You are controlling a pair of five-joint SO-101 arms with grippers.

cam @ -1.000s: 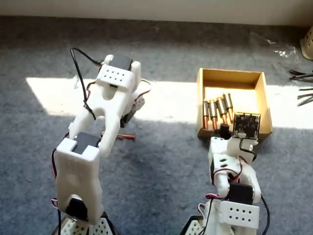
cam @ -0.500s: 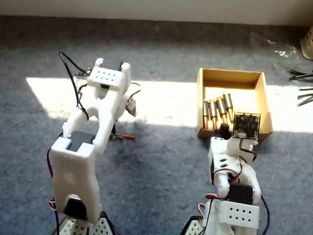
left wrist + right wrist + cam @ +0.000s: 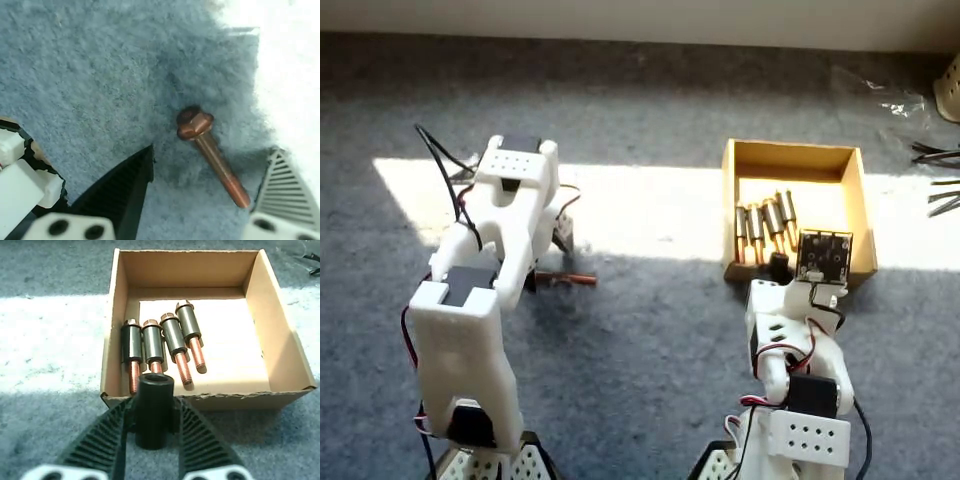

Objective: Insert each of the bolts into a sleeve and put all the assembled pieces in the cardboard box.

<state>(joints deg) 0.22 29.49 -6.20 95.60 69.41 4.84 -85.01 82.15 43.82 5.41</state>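
A copper bolt lies loose on the grey carpet, hex head away from the wrist. My left gripper stands open over it, black finger on one side and pale finger on the other, neither touching it. From above, the bolt pokes out beside the left arm. My right gripper is shut on an upright black sleeve, just in front of the cardboard box. Several bolt-in-sleeve pieces lie side by side in the box.
A sunlit band crosses the carpet between the left arm and the box. Dark thin tools and crumpled clear plastic lie at the far right. A pale object sits at the right edge.
The left arm has swung to the left, uncovering more of the bolt beside it. The right arm and its sleeve have kept still.
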